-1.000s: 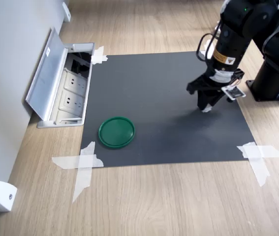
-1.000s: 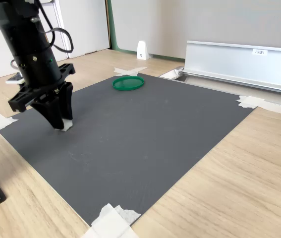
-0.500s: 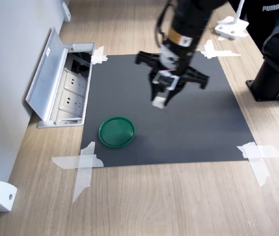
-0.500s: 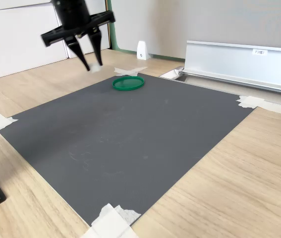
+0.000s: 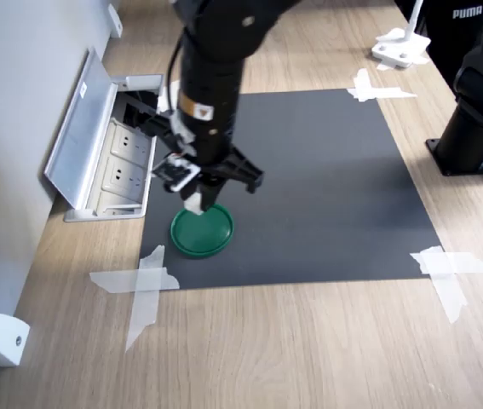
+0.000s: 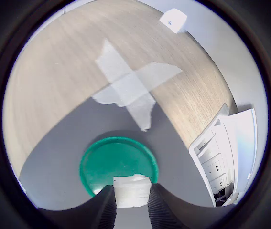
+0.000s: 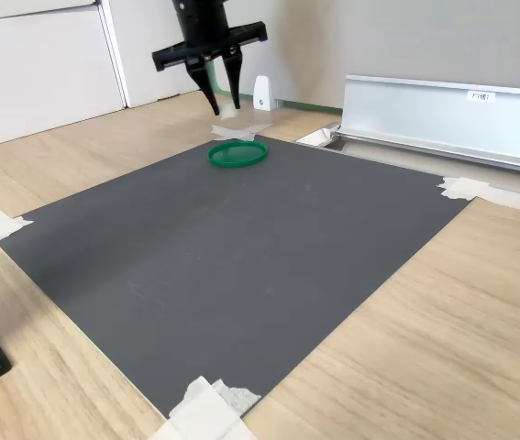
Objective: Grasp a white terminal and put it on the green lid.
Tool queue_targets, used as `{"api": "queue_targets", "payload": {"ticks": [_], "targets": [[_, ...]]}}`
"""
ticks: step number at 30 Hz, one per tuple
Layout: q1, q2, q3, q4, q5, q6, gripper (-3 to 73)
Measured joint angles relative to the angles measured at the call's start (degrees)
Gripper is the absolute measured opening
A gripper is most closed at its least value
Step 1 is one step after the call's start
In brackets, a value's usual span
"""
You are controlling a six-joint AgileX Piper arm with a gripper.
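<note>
Gripping the white terminal (image 6: 132, 190) between nearly closed fingers, the claw (image 5: 195, 203) hung above the green lid (image 5: 202, 230).

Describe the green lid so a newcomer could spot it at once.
Find the dark grey mat taped to the wooden table; near its corner by the open socket box lies the green lid. It is the only round, green thing there, a flat disc with a raised rim, directly under the gripper.
</note>
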Motion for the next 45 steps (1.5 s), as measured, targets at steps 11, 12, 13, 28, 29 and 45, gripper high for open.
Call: {"api": "queue_targets", "payload": {"ticks": [11,12,13,28,29,45], "targets": [[-0.1,4.7,-1.1,1.0,1.1,-4.1,25.8],[-0.1,4.7,-1.1,1.1,1.1,-4.4,25.8],[-0.1,4.7,-1.1,1.2,1.1,-4.7,25.8],[-0.1,4.5,-1.2,1.8,1.1,-5.9,52.4],[-0.1,4.1,-1.1,2.1,1.0,-5.9,52.8],[1.1,-29.1,20.6,-0.7,-12.9,10.7,25.0]]}}
